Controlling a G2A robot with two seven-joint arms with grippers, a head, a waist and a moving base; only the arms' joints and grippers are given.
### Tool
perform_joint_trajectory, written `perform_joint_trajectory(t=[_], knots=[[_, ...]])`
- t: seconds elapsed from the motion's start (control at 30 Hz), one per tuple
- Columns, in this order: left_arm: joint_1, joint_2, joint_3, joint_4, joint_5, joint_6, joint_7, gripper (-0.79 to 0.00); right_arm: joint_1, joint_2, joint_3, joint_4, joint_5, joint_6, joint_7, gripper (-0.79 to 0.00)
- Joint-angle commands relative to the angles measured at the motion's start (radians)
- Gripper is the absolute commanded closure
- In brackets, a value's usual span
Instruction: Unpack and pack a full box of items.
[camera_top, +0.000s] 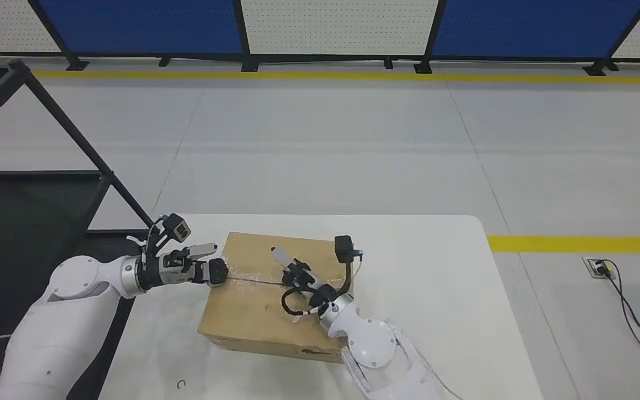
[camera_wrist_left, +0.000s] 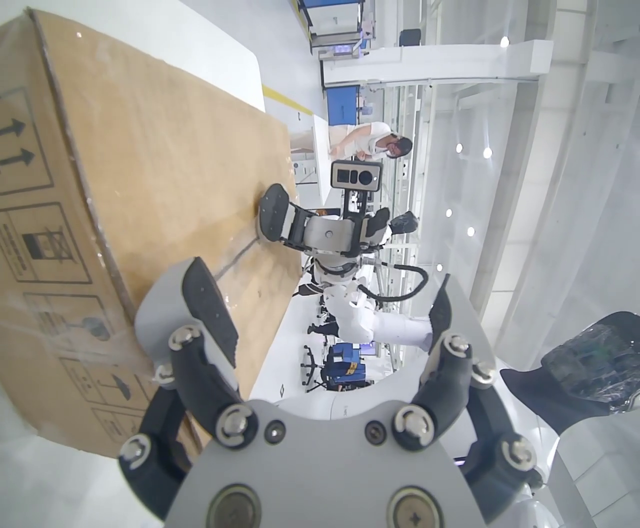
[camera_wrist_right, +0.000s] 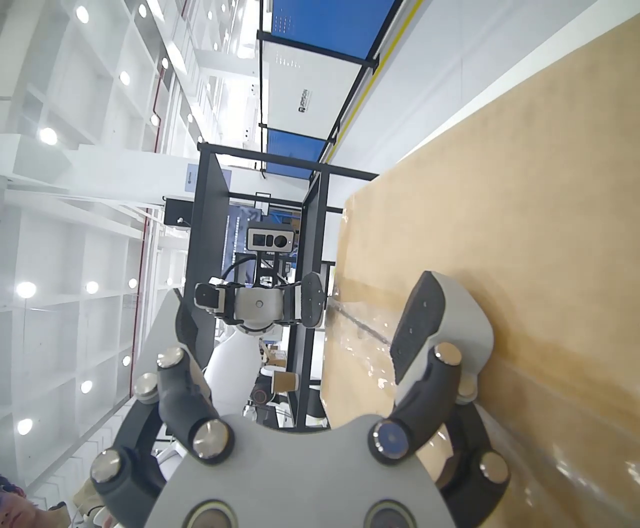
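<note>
One cardboard box (camera_top: 250, 315) sits closed on the white worktop (camera_top: 440, 300), left of its middle. A single taped seam (camera_top: 262, 283) runs left to right across the lid. Two grippers are at that seam. The left gripper (camera_top: 210, 262) is at the box's left edge, fingers spread apart, one pad at the lid's end. The right gripper (camera_top: 290, 264) is over the middle of the lid, fingers likewise released, one pad resting on the cardboard.

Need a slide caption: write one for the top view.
Left gripper and right gripper, both open, at the taped seam of a closed box on a white table.
</note>
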Motion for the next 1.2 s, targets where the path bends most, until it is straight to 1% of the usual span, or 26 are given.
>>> perform_joint_trajectory(t=[0.0, 0.17, 0.43, 0.8, 1.0, 1.17], knots=[[-0.002, 0.000, -0.002, 0.001, 0.001, 0.000, 0.000, -0.785, -0.033, 0.008, 0.028, -0.043, -0.007, 0.010, 0.008, -0.785], [-0.007, 0.000, -0.009, -0.002, 0.005, 0.000, 0.000, -0.785, -0.104, 0.027, 0.088, -0.127, -0.018, 0.022, 0.029, -0.785], [-0.012, -0.001, -0.013, -0.006, 0.014, -0.001, 0.001, -0.785, -0.202, 0.049, 0.175, -0.235, -0.011, 0.013, 0.022, -0.785], [-0.023, -0.001, -0.026, -0.003, 0.022, -0.007, 0.007, -0.785, -0.281, 0.071, 0.266, -0.286, 0.033, -0.014, 0.010, -0.785], [-0.025, 0.007, -0.052, -0.001, 0.016, -0.014, 0.014, -0.785, -0.306, 0.080, 0.292, -0.308, 0.058, -0.038, 0.016, -0.785], [-0.021, 0.020, -0.089, -0.002, 0.006, -0.031, 0.031, -0.785, -0.308, 0.086, 0.260, -0.335, 0.050, -0.079, 0.077, -0.785]])
